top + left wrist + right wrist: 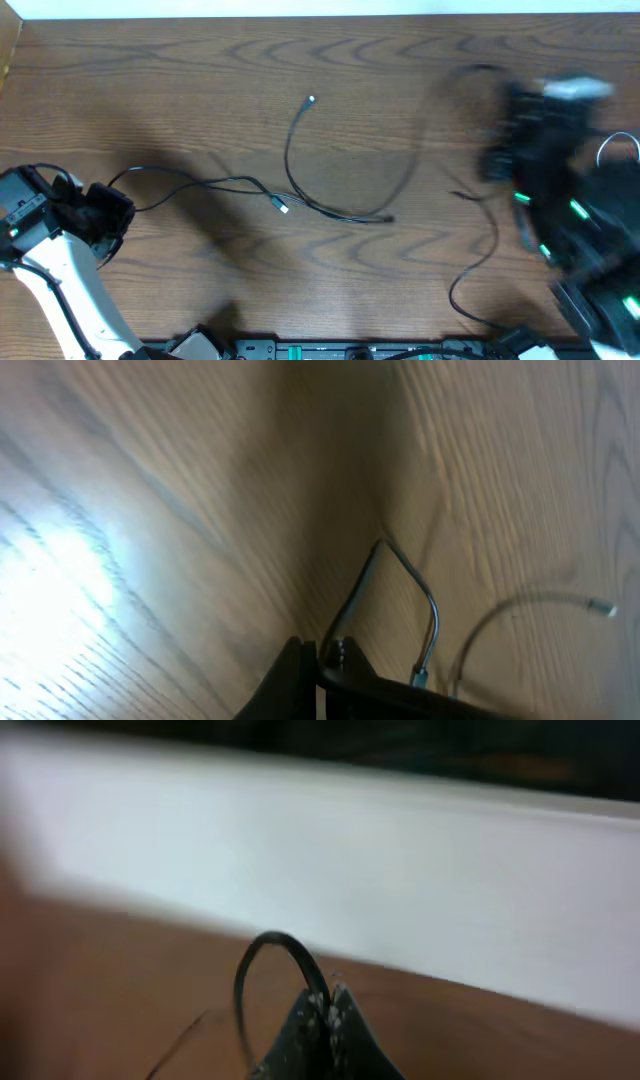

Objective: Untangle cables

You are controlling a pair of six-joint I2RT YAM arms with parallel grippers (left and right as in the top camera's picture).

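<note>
A thin black cable (215, 183) runs from my left gripper (118, 212) to a small plug (283, 208). The left gripper (325, 655) is shut on it partway along, and the cord (405, 565) bends up and back down beside the jaws. A second black cable (292, 165), with a plug (311, 100), loops down mid-table and rises in a blurred arc toward my right gripper (508, 95). The right gripper (328, 1000) is shut on a black cable loop (262, 945). A third black cable (487, 255) curls at the front right.
The wooden table (200, 70) ends at a white wall (400, 850) just beyond the right gripper. A white loop (617, 143) shows by the blurred right arm (560, 190). A black rail (330, 350) lines the front edge. Another plug (600, 607) lies right of the left jaws.
</note>
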